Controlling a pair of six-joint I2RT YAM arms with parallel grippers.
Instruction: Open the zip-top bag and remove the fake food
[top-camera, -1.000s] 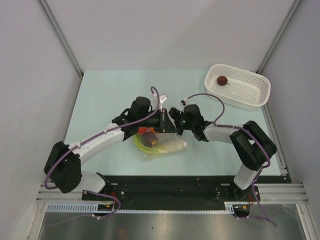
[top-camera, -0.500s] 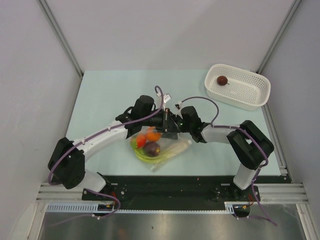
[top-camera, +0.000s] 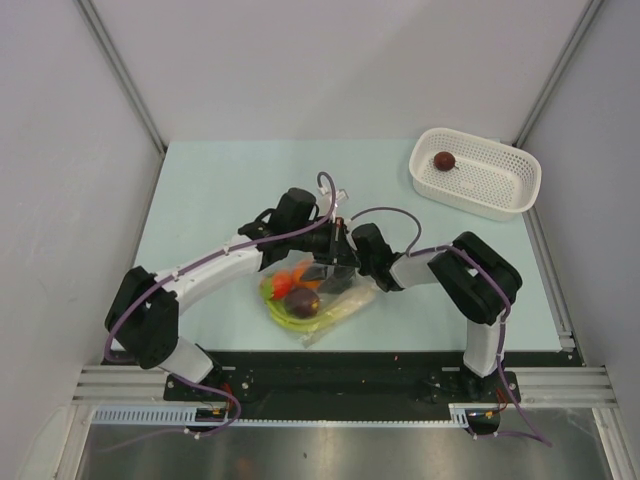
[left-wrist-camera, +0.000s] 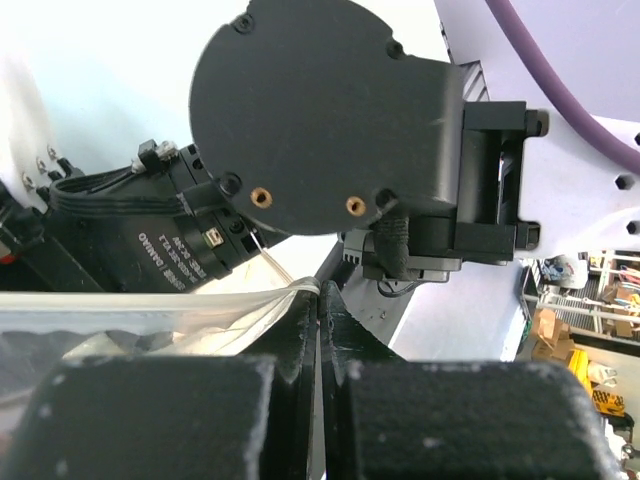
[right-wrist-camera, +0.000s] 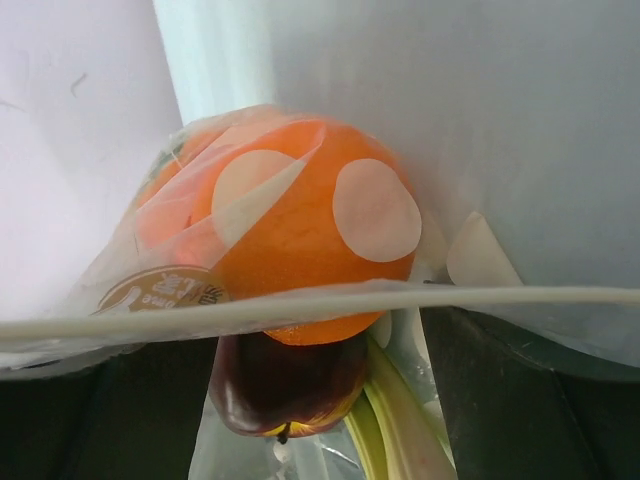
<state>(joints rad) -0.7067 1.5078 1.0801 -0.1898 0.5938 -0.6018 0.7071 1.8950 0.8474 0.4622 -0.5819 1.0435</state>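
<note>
R arm (top-camera: 440, 265) has shifted left; both elbows bent, wrists meeting over crinkly clear bag (top-camera: 352, 300) on table (top-camera: 200, 190). L end effector (left-wrist-camera: 320, 300) clamped on its film; R end effector (right-wrist-camera: 310, 360) gaping, smooth orange ball (right-wrist-camera: 300, 230) inside bag.

R gripper (top-camera: 338, 267) has pushed left, in over the zip-top bag (top-camera: 342, 312) mouth, its elbow swinging inward; L gripper (top-camera: 323, 247) barely moved. Orange ball (top-camera: 306, 272) & red tomato (top-camera: 283, 283) now show (hidden 1 s ago).

Bright, even light, soft shadows.
At the left gripper (left-wrist-camera: 320, 300) the near fingers (left-wrist-camera: 150, 420) are blurred; the background beyond is blown out to white.
</note>
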